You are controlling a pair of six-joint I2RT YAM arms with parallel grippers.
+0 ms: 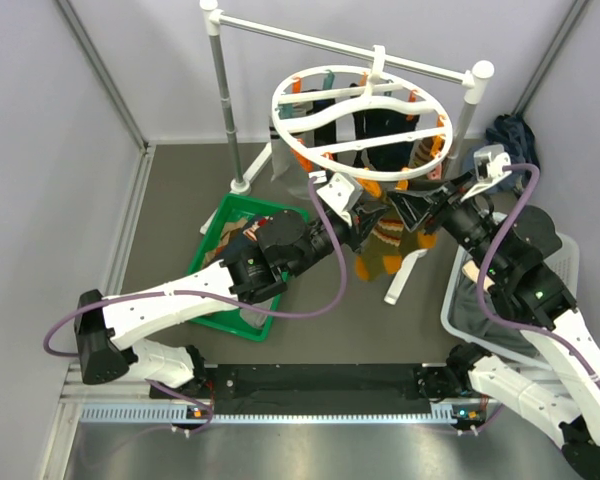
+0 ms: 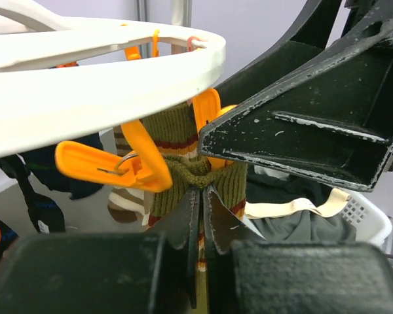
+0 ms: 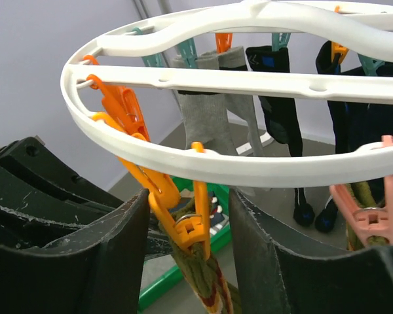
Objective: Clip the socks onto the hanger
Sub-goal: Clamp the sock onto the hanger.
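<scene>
The white ring hanger hangs from the rail, with several socks clipped to it. My left gripper is under its near rim, shut on the cuff of an olive striped sock just below an orange clip. The sock's striped body hangs below. My right gripper is open, one finger on each side of the orange clip, which bites the same sock's cuff. The hanger rim passes just above those fingers. Grey and navy socks hang on the far side.
A green basket with more socks sits on the floor under my left arm. A white lattice basket with dark cloth is at the right. The white-and-grey rail stand stands behind, and a dark cloth bundle lies at the back right.
</scene>
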